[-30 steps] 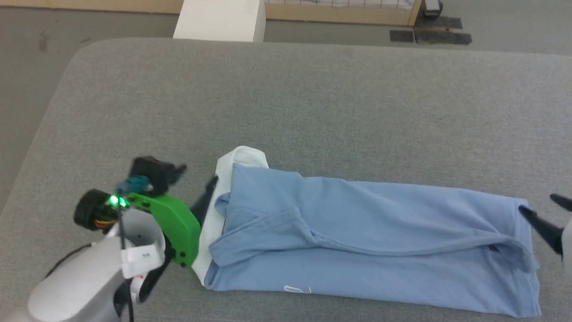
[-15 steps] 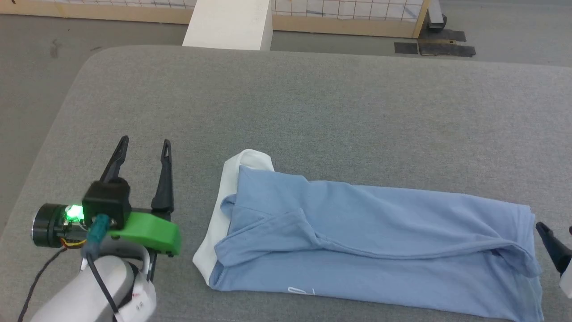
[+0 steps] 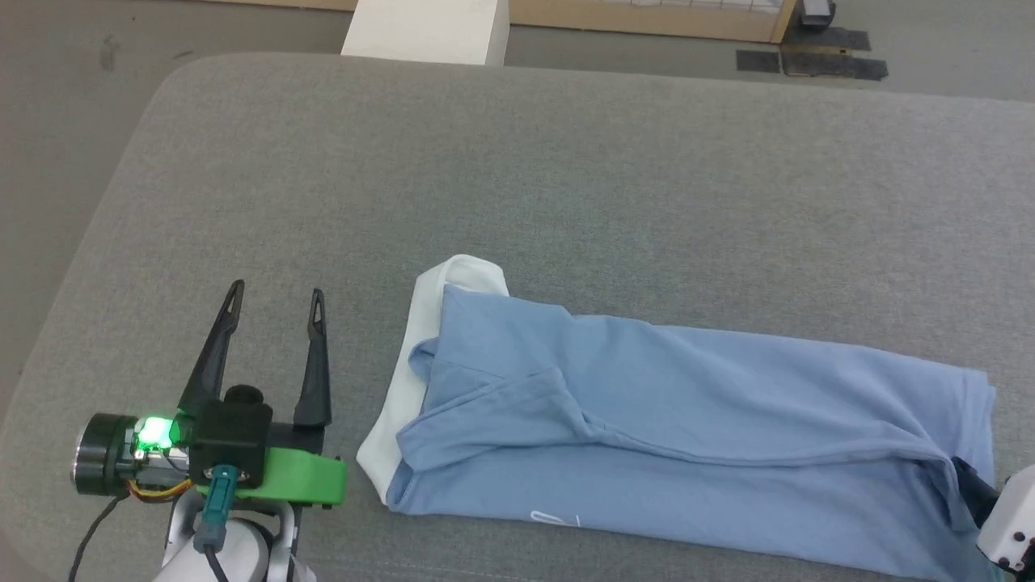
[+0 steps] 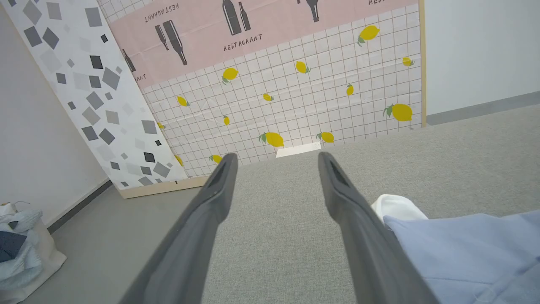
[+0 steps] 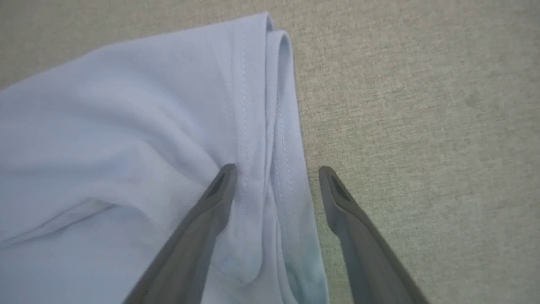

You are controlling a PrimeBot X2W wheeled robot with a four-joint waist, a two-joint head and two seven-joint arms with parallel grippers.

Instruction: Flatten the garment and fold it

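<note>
Right gripper (image 5: 277, 168), spread, straddles the garment (image 5: 126, 126) at its hem (image 5: 270, 105); left gripper (image 3: 276, 289), spread, beside its collar (image 3: 402, 380).

Garment (image 3: 687, 436): soft matt knit cloth, fine weave, stitched hem. Worktop (image 3: 566, 178): grey matt fabric cover, slightly rough. Left pincer (image 3: 276, 291) fingers look like dark matt plastic; green bracket (image 3: 299, 477) behind them smooth, slightly glossy plastic.

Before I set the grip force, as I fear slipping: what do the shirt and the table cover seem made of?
Shirt: probably a soft cotton-type knit, matte; fine pebbled weave, stitched hem rows and limp folds show. Table cover: looks like a grey felt or low-pile fabric, matte, with a flecked, fuzzy grain.
</note>
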